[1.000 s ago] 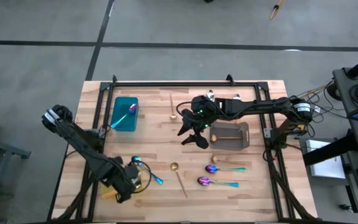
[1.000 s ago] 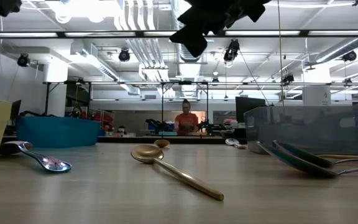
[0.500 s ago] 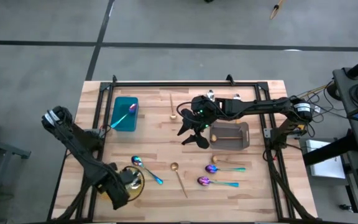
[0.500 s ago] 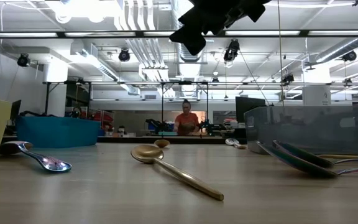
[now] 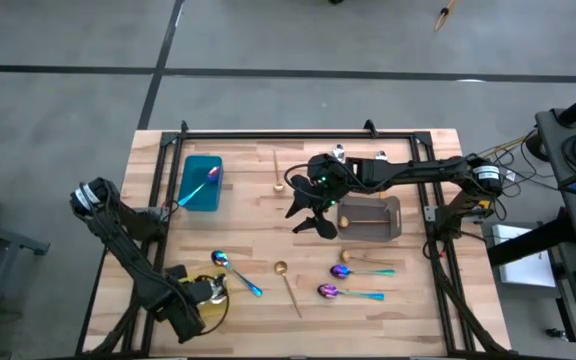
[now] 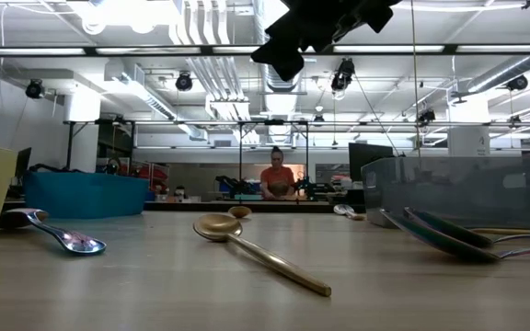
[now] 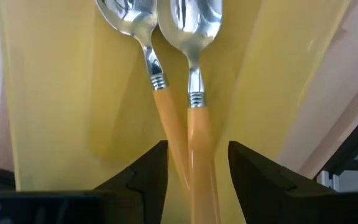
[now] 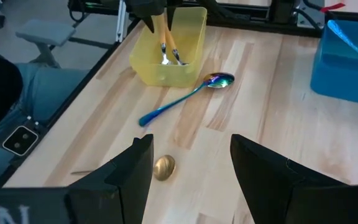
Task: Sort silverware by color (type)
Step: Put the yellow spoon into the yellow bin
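Two silver spoons with orange handles lie side by side in the yellow tray at the near left. My left gripper is open just above their handles, one finger on either side. Whether a finger touches a handle I cannot tell. My right gripper hangs open over the table's middle, holding nothing. Three iridescent spoons and three gold spoons lie flat on the wood. Another iridescent spoon rests in the teal tray.
The grey tray stands right of the middle, beside my right gripper, with something gold in it. A black frame runs along the table's edges. A person stands far off in the room behind the table.
My left gripper has moved a little lower over the yellow tray. The right arm has kept still.
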Controlling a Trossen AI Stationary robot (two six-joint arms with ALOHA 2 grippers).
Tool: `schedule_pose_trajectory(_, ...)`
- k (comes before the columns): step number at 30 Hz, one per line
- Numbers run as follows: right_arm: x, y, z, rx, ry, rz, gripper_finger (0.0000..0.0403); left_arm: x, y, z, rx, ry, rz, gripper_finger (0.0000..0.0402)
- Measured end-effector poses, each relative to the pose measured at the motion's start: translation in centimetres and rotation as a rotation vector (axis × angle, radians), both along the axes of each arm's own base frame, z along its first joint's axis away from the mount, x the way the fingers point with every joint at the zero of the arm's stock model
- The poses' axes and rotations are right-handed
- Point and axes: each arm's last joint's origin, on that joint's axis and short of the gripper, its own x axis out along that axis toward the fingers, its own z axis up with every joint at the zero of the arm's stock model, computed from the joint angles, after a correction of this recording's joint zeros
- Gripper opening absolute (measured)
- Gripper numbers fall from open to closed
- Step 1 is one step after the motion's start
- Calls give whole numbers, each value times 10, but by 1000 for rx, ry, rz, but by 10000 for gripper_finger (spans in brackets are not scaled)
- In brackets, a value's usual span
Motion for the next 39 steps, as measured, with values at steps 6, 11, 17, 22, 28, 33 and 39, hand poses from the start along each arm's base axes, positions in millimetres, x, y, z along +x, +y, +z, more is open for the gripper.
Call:
schedule_pose_trajectory(6,0,0,0,-13,-9,8,203,0,-1,-3,8,7,-5,147)
schedule_pose_trajectory(11,0,0,0,-14,-9,9,203,1,-3,-9,26,21,-8,147)
schedule_pose_trajectory(17,0,0,0,-14,-9,9,203,2,-5,-16,49,38,-9,147)
schedule_pose_trajectory(22,0,0,0,-14,-10,8,203,3,-7,-24,73,57,-9,129)
schedule_pose_trajectory(28,1,0,0,-14,-11,8,203,3,-7,-24,73,60,-9,81)
schedule_pose_trajectory(33,1,0,0,-14,-11,9,203,2,-7,-22,52,69,-20,35)
schedule_pose_trajectory(39,0,0,-1,-14,-10,9,203,2,-7,-21,52,68,-22,35)
